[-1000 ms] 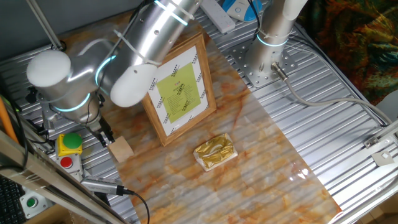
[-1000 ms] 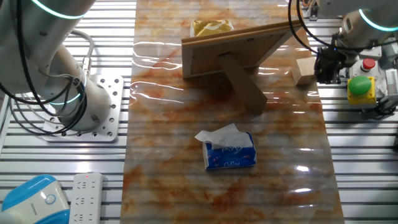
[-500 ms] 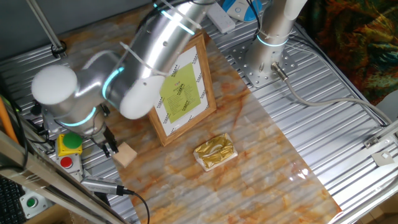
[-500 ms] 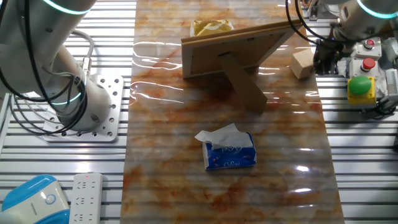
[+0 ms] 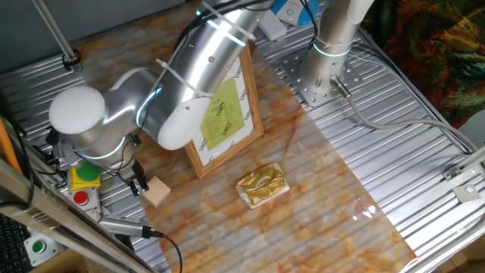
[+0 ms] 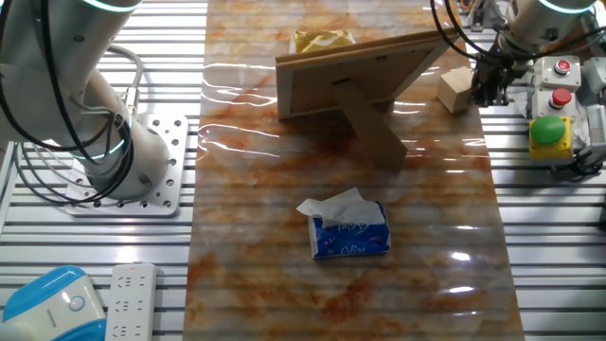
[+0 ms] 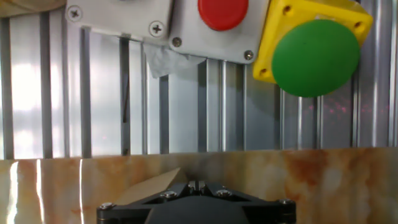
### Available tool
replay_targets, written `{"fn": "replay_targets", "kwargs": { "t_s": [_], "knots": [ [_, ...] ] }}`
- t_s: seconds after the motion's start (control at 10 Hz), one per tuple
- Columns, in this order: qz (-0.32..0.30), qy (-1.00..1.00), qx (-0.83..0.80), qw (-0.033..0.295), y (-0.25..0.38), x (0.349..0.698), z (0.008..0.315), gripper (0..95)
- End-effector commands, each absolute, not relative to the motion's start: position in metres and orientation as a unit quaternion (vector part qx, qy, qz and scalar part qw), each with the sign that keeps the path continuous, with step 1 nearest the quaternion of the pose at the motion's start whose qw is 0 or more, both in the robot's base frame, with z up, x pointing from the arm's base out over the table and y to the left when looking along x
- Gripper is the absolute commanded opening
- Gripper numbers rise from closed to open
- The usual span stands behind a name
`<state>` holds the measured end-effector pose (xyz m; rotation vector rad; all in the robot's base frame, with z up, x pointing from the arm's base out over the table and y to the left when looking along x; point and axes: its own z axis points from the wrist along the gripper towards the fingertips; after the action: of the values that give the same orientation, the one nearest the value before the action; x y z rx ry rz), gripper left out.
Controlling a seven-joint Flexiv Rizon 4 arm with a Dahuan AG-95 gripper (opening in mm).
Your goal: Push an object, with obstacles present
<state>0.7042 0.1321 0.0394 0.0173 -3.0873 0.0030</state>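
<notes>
The small tan wooden block (image 5: 156, 192) lies near the left edge of the marbled mat, and it also shows in the other fixed view (image 6: 455, 88). My gripper (image 5: 139, 184) is shut with nothing between its fingers and presses against the block's side from the button-box side (image 6: 488, 85). In the hand view the closed fingertips (image 7: 197, 185) sit at the bottom, with a corner of the block (image 7: 155, 185) just left of them. The picture frame (image 5: 223, 114) stands upright beside the arm, and the gold foil packet (image 5: 261, 185) lies further along the mat.
A button box with a green button (image 7: 316, 57) and a red button (image 7: 222, 11) sits on the metal slats right behind the gripper. A blue tissue pack (image 6: 350, 232) lies behind the frame's stand (image 6: 365, 123). A power strip (image 6: 133, 301) lies at the corner.
The gripper has slid along the mat's edge with the block pushed ahead of it, toward the frame's corner and toward the gold packet's end. The frame and the packet stay put.
</notes>
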Motion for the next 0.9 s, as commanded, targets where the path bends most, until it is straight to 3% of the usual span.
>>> {"fn": "replay_targets", "kwargs": {
  "t_s": [0.1,0.9],
  "knots": [
    [-0.007,-1.0,-0.003,0.028,0.135,0.705,0.039,0.0],
    [-0.026,-0.999,-0.027,0.034,0.158,0.701,0.033,0.0]
  ]
}}
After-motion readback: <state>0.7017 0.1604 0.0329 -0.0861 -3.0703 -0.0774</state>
